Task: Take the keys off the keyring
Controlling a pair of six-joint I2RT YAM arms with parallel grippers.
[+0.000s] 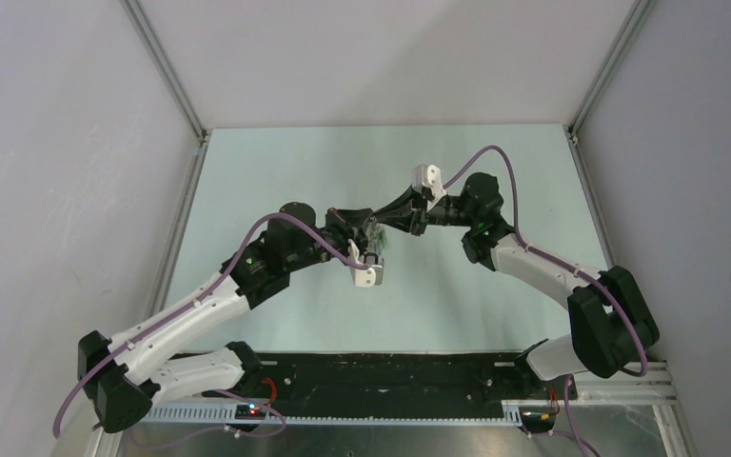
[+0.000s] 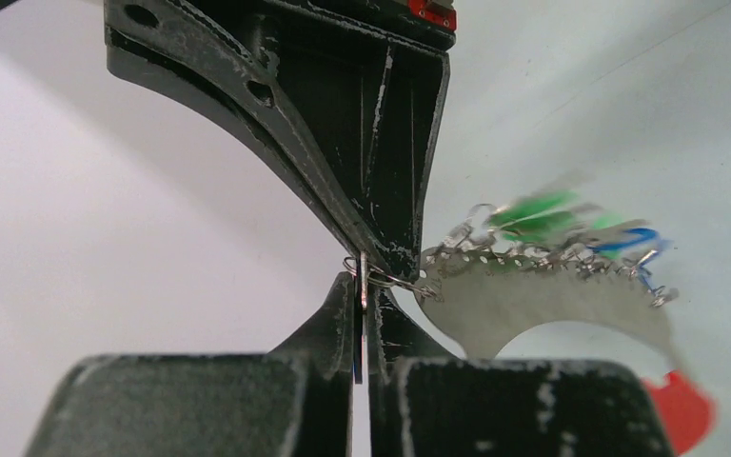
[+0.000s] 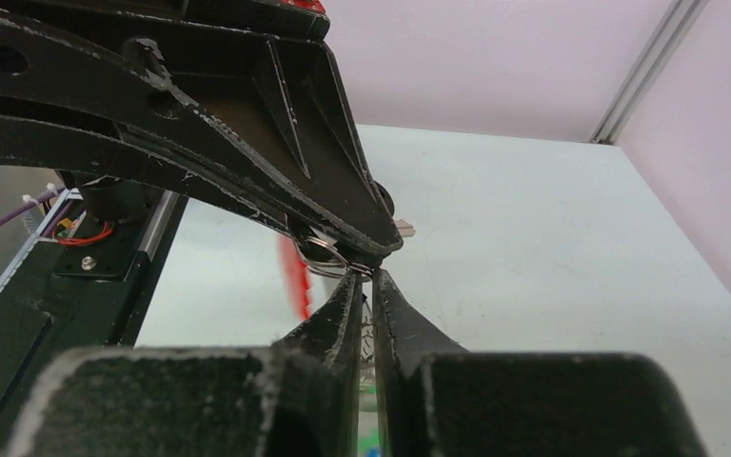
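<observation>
The left pincer [image 2: 363, 291] is clenched on one thin key [image 2: 363, 274], edge-on. The other keys [image 2: 552, 233] dangle at its 3 o'clock, the red keyring [image 2: 681, 411] at 5 (blurred). The right pincer [image 3: 369, 282] is nearly closed by a small wire ring [image 3: 324, 255]; a grip I cannot tell. Light, stiff, slick metal, likely to swing: best pinched across flat heads.
</observation>
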